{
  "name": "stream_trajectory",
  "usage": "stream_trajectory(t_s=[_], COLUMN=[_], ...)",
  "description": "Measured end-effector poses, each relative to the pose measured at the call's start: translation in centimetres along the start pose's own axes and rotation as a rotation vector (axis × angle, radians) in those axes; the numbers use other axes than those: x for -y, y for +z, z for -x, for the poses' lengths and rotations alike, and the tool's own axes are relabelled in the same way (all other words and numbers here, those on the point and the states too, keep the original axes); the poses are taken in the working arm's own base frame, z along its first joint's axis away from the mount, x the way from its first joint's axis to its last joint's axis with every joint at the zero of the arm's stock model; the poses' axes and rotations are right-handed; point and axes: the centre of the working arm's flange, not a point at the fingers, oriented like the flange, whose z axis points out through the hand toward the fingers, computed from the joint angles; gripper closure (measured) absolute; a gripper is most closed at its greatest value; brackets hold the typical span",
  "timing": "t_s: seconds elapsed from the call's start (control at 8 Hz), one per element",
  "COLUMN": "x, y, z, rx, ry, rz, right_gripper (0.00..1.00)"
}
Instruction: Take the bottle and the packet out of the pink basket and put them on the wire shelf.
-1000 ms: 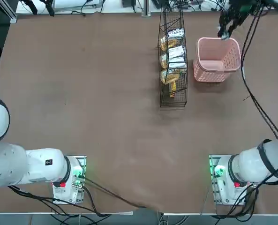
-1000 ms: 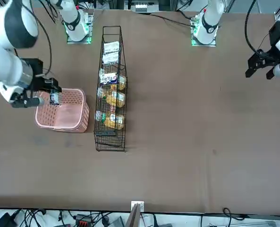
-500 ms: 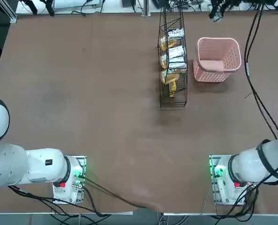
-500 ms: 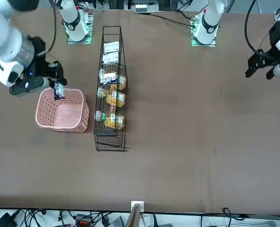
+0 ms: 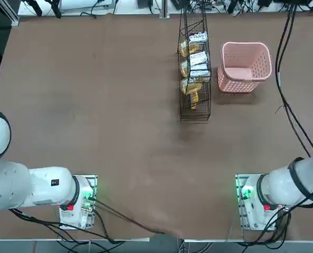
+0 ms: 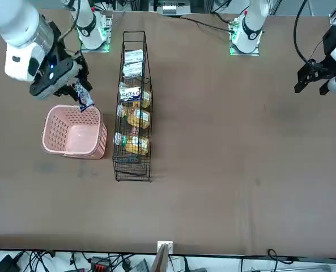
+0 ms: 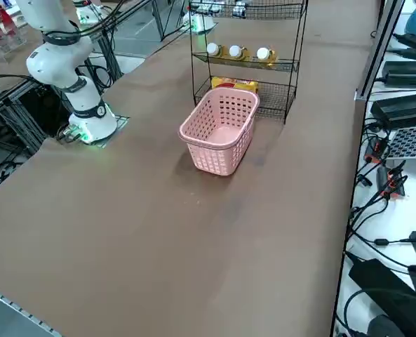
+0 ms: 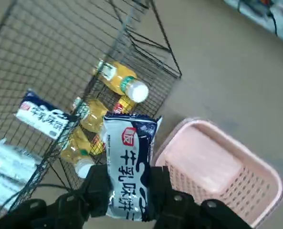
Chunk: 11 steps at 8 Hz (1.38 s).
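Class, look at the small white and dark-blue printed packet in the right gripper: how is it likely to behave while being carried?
The white and dark-blue packet is probably light, being a slim wrapper. It looks fairly stiff, sticking straight out below the right gripper. Its shiny film might be slippery.

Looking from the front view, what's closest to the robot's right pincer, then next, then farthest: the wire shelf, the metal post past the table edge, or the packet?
1. The packet: right in the right pincer, which is shut on it.
2. The wire shelf: a little way off, on the robot's left of the pincer.
3. The metal post: farthest, across the table from the arms.
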Motion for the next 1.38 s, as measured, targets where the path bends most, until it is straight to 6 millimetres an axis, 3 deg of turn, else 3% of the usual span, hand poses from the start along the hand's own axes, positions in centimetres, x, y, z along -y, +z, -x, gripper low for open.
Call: stream_trajectory(t_s=[0.5, 0.88, 1.38], x=[4.1, 5.7, 7.4], y=[-1.4, 0.3, 3.3], z=[-2.7, -4.9, -7.1], rx=[-0.052, -0.088, -0.084], ry=[-0.391, -0.602, -0.741], rz=[0.112, 0.135, 0.092], right_gripper=[0.57, 0.57, 0.57])
